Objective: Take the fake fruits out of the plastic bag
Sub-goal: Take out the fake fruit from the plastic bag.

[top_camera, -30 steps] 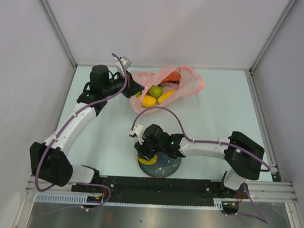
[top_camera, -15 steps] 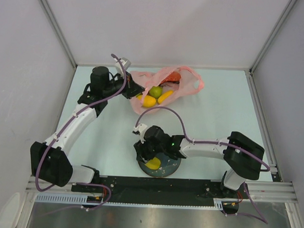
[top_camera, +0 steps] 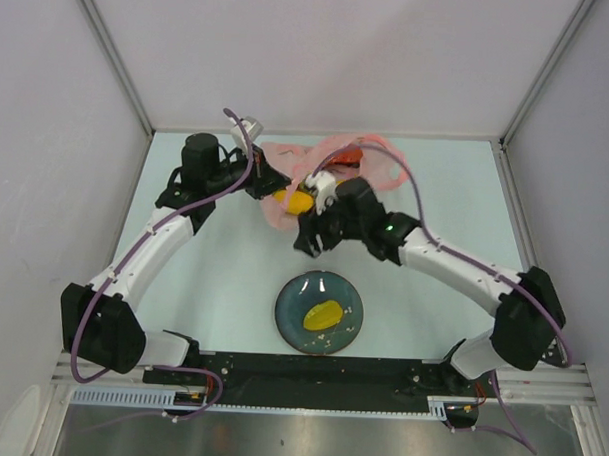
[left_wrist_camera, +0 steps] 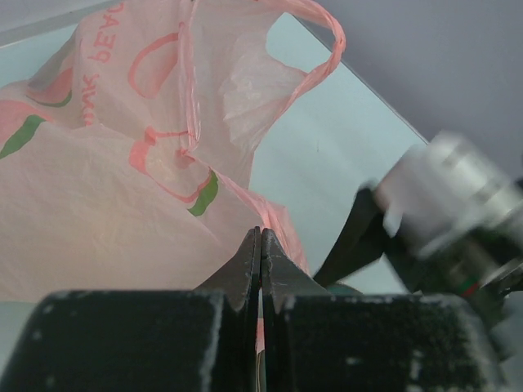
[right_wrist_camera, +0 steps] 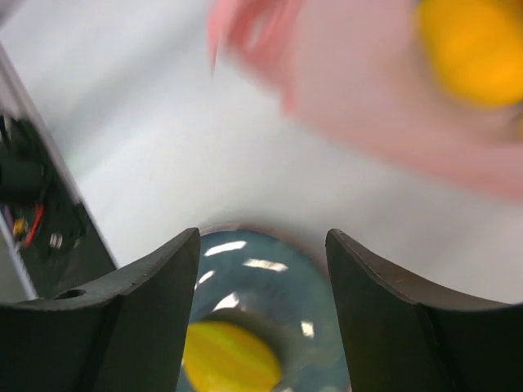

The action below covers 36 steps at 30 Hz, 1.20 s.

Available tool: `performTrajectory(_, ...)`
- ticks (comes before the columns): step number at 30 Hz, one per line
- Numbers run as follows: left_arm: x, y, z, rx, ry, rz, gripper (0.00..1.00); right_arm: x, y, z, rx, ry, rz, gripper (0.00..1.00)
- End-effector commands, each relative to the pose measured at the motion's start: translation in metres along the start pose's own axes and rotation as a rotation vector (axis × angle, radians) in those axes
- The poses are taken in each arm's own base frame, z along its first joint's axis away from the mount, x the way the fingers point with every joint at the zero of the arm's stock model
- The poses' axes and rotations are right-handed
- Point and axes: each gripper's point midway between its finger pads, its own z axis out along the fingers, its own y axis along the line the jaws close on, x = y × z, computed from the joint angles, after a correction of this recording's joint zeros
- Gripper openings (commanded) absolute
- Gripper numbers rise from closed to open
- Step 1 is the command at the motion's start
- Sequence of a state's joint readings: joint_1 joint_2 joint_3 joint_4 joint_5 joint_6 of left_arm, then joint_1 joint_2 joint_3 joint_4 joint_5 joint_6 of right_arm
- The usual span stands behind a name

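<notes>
The pink plastic bag [top_camera: 372, 168] lies at the back of the table. A yellow fruit [top_camera: 297, 200] shows at its mouth and a red one [top_camera: 349, 153] further in; the other fruits are hidden by my right arm. My left gripper [top_camera: 270, 183] is shut on the bag's edge [left_wrist_camera: 274, 220]. My right gripper [top_camera: 307, 240] is open and empty, just in front of the bag's mouth. A yellow mango [top_camera: 323, 315] lies on the dark blue-grey plate [top_camera: 348, 298]. In the right wrist view the mango [right_wrist_camera: 229, 359] and the plate [right_wrist_camera: 278, 286] show between the open fingers, with the bag [right_wrist_camera: 384, 98] above.
The plate sits near the front edge, between the arm bases. Grey walls enclose the table on the left, back and right. My right arm [left_wrist_camera: 441, 212] shows blurred beside the bag in the left wrist view.
My right gripper has let go of the yellow mango on the plate, opened, and moved back towards the bag's mouth. My left gripper still holds the bag's edge.
</notes>
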<state>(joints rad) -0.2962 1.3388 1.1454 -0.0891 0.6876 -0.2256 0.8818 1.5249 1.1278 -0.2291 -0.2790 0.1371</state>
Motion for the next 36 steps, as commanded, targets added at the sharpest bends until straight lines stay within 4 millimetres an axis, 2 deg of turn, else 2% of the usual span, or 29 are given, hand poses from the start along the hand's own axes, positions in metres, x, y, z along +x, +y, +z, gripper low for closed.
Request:
performTrajectory(1, -0.006, -0.009, -0.01, 0.013, -0.014, 0.064, 0.0, -0.09, -0.028, -0.058, 0.082, -0.208, -0.204, 0.65)
performTrajectory(3, -0.008, -0.011, -0.014, 0.01, -0.005, 0.081, 0.0, -0.107, -0.058, -0.06, 0.167, -0.257, -0.219, 0.6)
performTrajectory(7, -0.022, -0.019, -0.021, 0.002, -0.015, 0.086, 0.0, -0.119, -0.108, -0.04, 0.283, -0.279, -0.242, 0.52)
performTrajectory(8, -0.028, -0.022, -0.023, 0.002, -0.027, 0.093, 0.0, -0.112, -0.119, -0.024, 0.291, -0.251, -0.258, 0.48)
performTrajectory(9, -0.029, -0.021, -0.024, -0.006, -0.029, 0.097, 0.0, -0.116, -0.126, -0.018, 0.299, -0.268, -0.278, 0.46)
performTrajectory(11, -0.031, -0.016, -0.025, -0.026, -0.037, 0.11, 0.0, -0.102, -0.149, 0.007, 0.345, -0.224, -0.296, 0.45)
performTrajectory(13, -0.029, -0.01, -0.025, -0.039, -0.032, 0.12, 0.0, -0.101, -0.161, 0.028, 0.371, -0.234, -0.332, 0.45)
performTrajectory(14, -0.027, 0.0, -0.03, -0.069, -0.037, 0.118, 0.0, -0.088, -0.17, 0.05, 0.379, -0.199, -0.353, 0.45)
performTrajectory(15, -0.029, 0.006, -0.033, -0.086, -0.052, 0.118, 0.0, -0.092, -0.165, 0.063, 0.384, -0.207, -0.402, 0.45)
performTrajectory(16, -0.028, 0.012, -0.036, -0.104, -0.052, 0.107, 0.0, -0.092, -0.17, 0.07, 0.415, -0.198, -0.412, 0.45)
performTrajectory(17, -0.028, 0.023, -0.042, -0.133, -0.05, 0.111, 0.0, -0.079, -0.174, 0.086, 0.412, -0.156, -0.407, 0.45)
performTrajectory(18, -0.026, 0.03, -0.044, -0.152, -0.042, 0.111, 0.0, -0.079, -0.169, 0.09, 0.4, -0.144, -0.399, 0.45)
performTrajectory(21, -0.019, 0.042, -0.049, -0.188, -0.013, 0.134, 0.0, -0.075, -0.158, 0.091, 0.368, -0.139, -0.369, 0.44)
performTrajectory(24, -0.013, 0.044, -0.046, -0.181, -0.003, 0.132, 0.0, -0.1, -0.167, 0.08, 0.408, -0.227, -0.377, 0.46)
performTrajectory(26, -0.01, 0.045, -0.044, -0.17, -0.004, 0.133, 0.0, -0.111, -0.182, 0.076, 0.437, -0.25, -0.418, 0.51)
performTrajectory(27, -0.009, 0.045, -0.043, -0.167, -0.001, 0.13, 0.0, -0.104, -0.189, 0.085, 0.433, -0.225, -0.424, 0.54)
performTrajectory(28, -0.007, 0.046, -0.041, -0.165, 0.004, 0.123, 0.0, -0.117, -0.193, 0.086, 0.437, -0.238, -0.439, 0.61)
performTrajectory(29, -0.009, 0.047, -0.041, -0.166, 0.003, 0.125, 0.0, -0.111, -0.203, 0.088, 0.439, -0.207, -0.427, 0.64)
performTrajectory(31, -0.009, 0.048, -0.039, -0.159, 0.009, 0.132, 0.0, -0.115, -0.213, 0.1, 0.432, -0.193, -0.436, 0.71)
performTrajectory(34, -0.013, 0.05, -0.037, -0.161, 0.011, 0.141, 0.0, -0.108, -0.222, 0.115, 0.424, -0.165, -0.451, 0.8)
performTrajectory(36, -0.012, 0.053, -0.035, -0.161, 0.019, 0.136, 0.0, -0.115, -0.22, 0.12, 0.381, -0.157, -0.461, 0.82)
